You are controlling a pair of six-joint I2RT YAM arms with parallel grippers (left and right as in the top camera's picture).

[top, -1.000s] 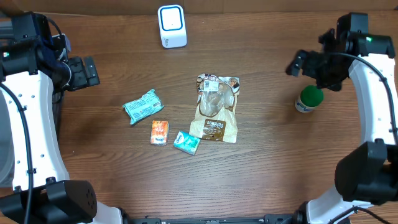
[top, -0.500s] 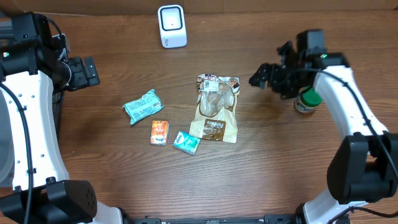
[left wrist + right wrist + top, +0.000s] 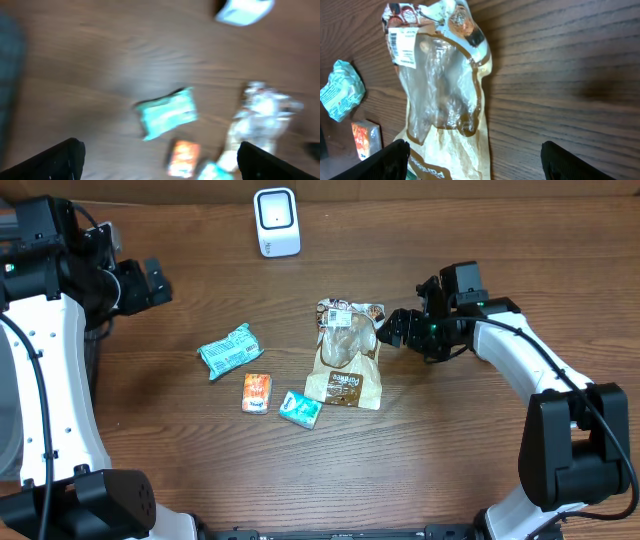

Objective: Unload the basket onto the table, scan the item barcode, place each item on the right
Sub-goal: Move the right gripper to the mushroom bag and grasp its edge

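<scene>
Hovering at the right edge of the snack bag, lying mid-table with its barcode label facing up, the right gripper is holding its jaws wide and empty. The left gripper is starting to move at far left, jaws wide too. Grasping, lifting and presenting the label to the scanner at the far edge are remaining.
</scene>
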